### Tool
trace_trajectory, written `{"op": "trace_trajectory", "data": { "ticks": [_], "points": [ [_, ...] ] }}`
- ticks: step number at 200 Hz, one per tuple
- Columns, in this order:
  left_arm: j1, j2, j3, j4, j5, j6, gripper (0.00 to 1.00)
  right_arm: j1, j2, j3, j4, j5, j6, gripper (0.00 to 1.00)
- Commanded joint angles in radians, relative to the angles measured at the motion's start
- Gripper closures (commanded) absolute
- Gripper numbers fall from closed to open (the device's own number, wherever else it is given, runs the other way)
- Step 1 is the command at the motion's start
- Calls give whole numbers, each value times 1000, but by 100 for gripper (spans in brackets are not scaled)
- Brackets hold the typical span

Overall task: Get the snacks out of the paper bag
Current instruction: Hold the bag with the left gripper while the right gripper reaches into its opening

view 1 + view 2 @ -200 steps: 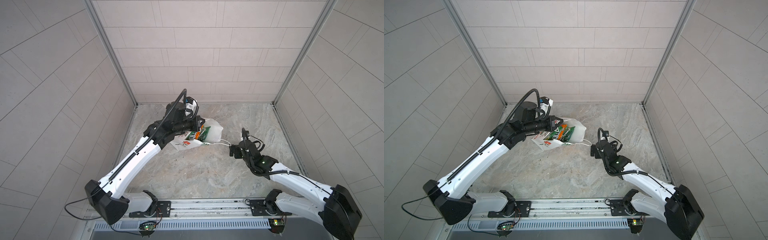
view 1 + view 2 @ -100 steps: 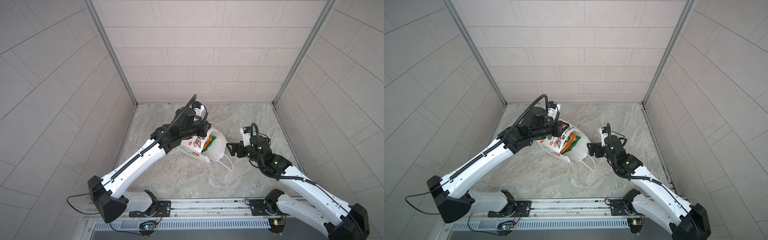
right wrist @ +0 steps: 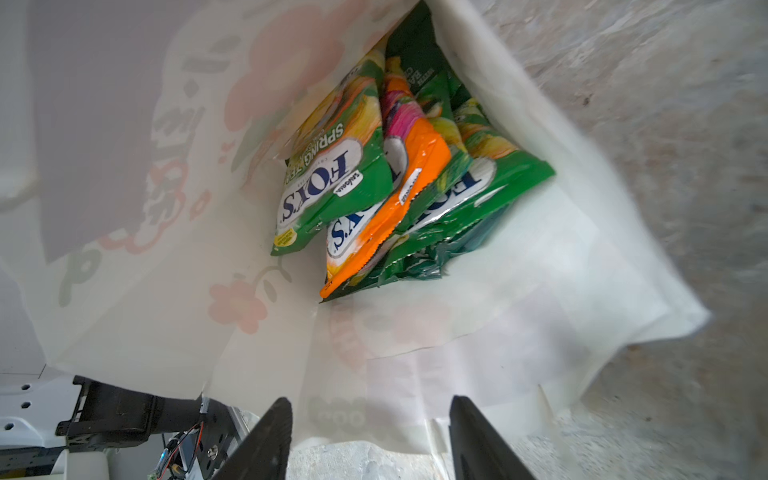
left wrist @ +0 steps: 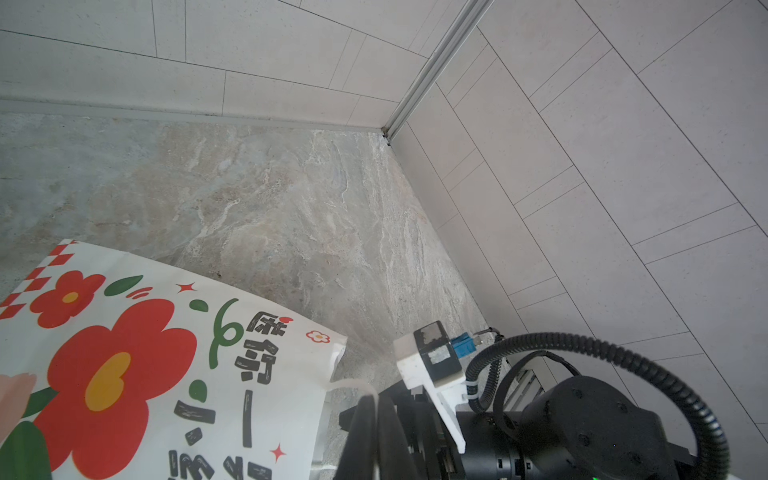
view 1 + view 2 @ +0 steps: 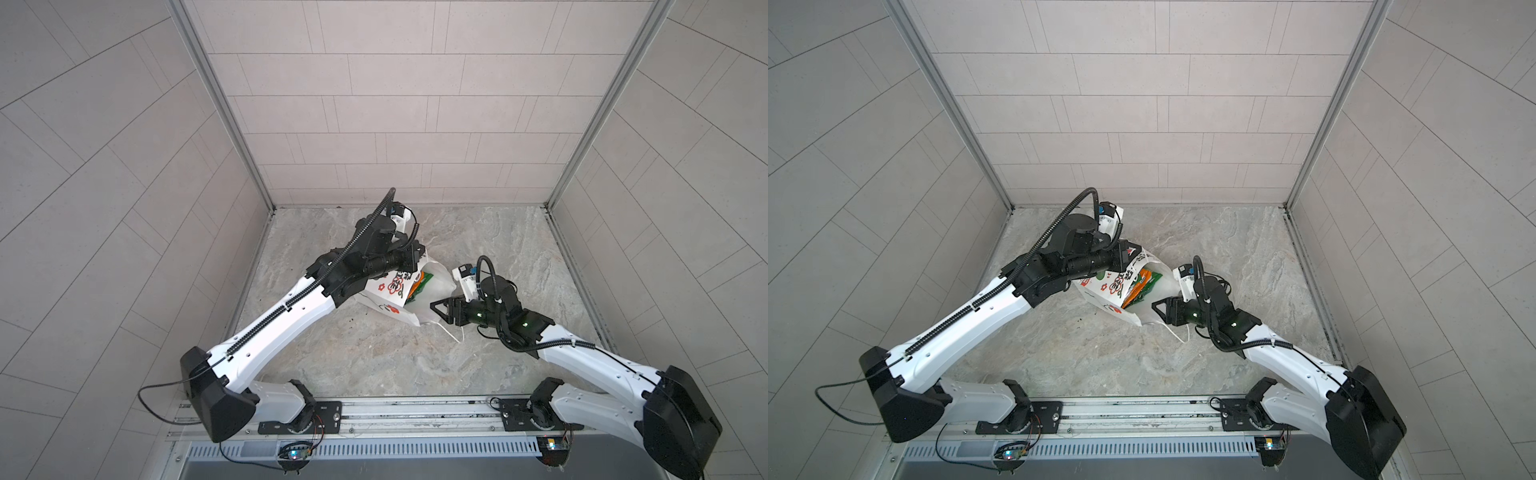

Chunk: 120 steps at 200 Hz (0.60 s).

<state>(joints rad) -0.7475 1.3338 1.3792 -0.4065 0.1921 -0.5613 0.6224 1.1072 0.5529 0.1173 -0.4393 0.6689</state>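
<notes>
Near the middle of the counter (image 5: 374,365), your left tool (image 4: 366,411) is clamped shut on the bag (image 5: 390,291), holding it tilted with its mouth toward your right tool (image 3: 370,400). That right tool sits at the mouth, jaws roughly half apart and gripping nothing. Your snacks (image 3: 374,174) lie bunched deep inside the bag, Fox's packets against a dark green one.

paper bag (image 4: 137,374): white; red flowers with yellow centres, green leaves, black characters, red checks along 1 edge
green packets (image 3: 332,166): green with yellow swirls, white oval, blue lettering
orange packet (image 3: 415,166): orange and pink
crisp bag (image 3: 415,50): dark green, pale lettering
floor (image 5: 374,365): grey-beige marbling
walls (image 5: 395,104): pale grey tiles
arms (image 5: 282,324): white shells, black joints
</notes>
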Motion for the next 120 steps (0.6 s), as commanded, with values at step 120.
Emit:
{"op": "trace_trajectory", "data": {
  "ticks": [120],
  "points": [
    [-4,-44,-15,0,39,23,100,100,332,95,379,76,149,53]
  ]
}}
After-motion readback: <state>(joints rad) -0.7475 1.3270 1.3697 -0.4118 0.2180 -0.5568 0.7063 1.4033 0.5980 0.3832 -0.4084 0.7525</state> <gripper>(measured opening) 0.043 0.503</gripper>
